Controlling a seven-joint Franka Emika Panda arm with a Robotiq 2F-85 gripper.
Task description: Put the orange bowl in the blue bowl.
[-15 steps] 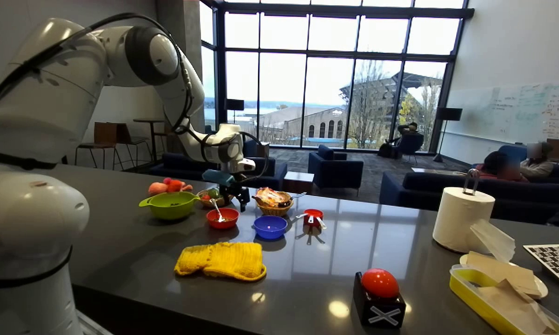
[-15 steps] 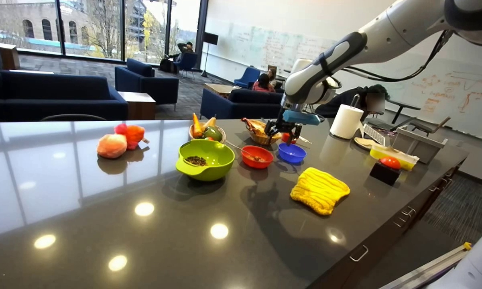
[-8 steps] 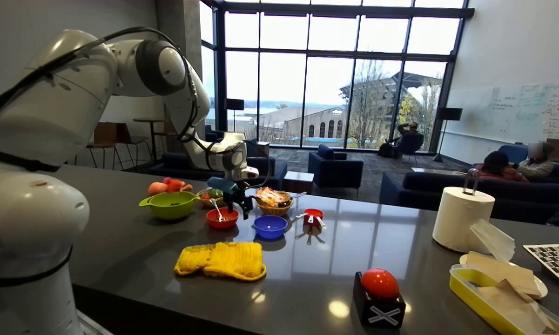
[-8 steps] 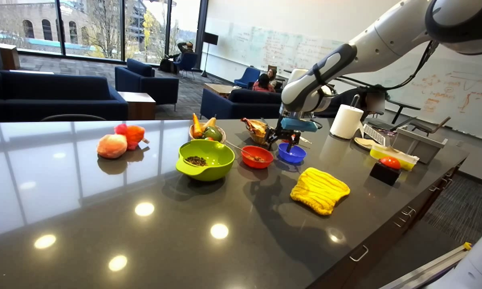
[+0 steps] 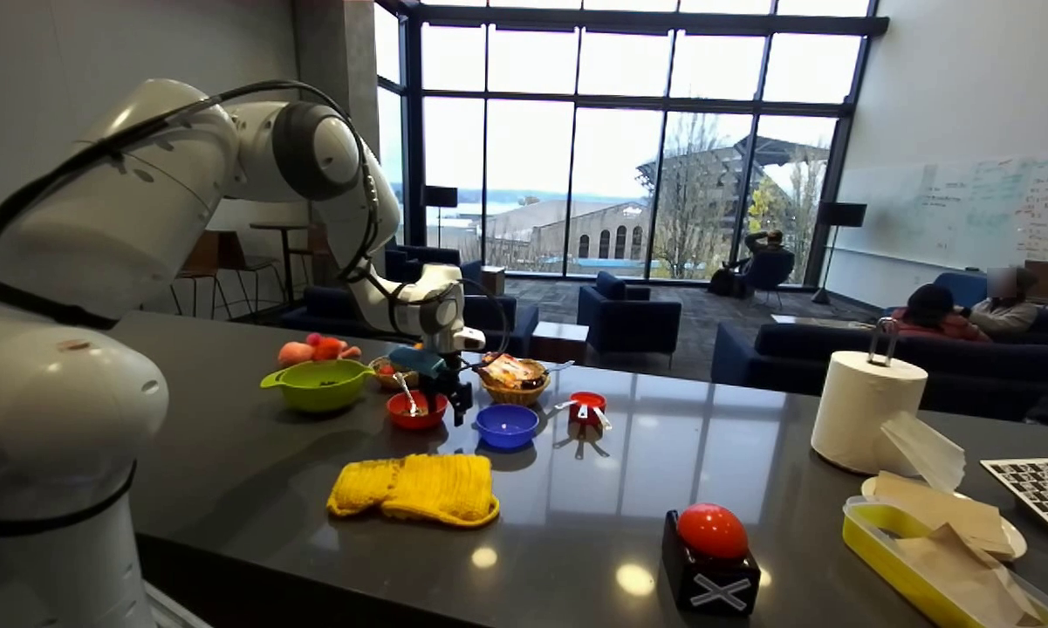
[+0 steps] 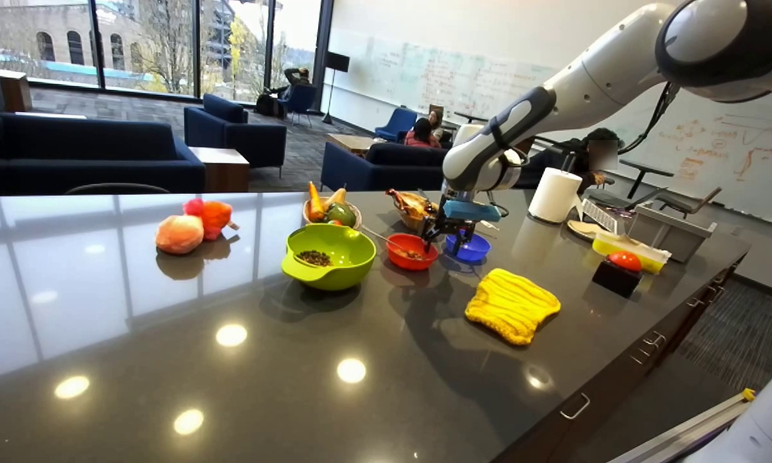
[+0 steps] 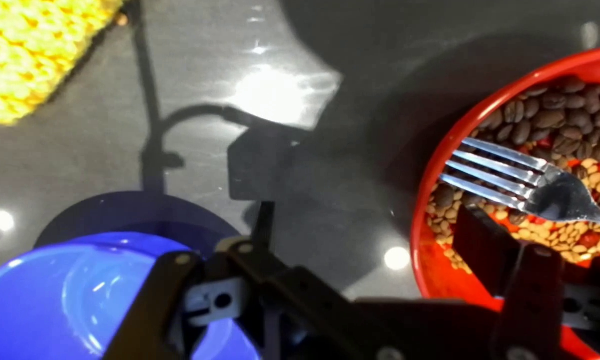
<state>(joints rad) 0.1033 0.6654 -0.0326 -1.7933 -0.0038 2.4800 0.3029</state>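
The orange bowl (image 5: 416, 422) is shallow and red-orange. In the wrist view (image 7: 449, 287) it holds beans, lentils and a metal fork (image 7: 554, 195); it also shows in an exterior view (image 6: 408, 263). The glossy blue bowl (image 5: 508, 433) stands apart beside it, also in an exterior view (image 6: 469, 257) and the wrist view (image 7: 35, 300), partly behind a finger. My gripper (image 7: 367, 225) is open and empty, pointing down. One finger is over the inside of the orange bowl, the other over the gap between bowls, with the rim between them. Contact with the bowl cannot be told.
A lime-green bowl (image 5: 318, 397) stands beyond the orange bowl. A basket with food (image 5: 515, 392) and a red measuring cup (image 5: 587, 408) stand near the blue bowl. A yellow knitted cloth (image 5: 419, 488) lies in front. A black box with a red button (image 5: 711, 563) is farther off.
My open gripper has come down, at first also shifting slightly, to the height of the orange bowl's rim. The bowls have not moved.
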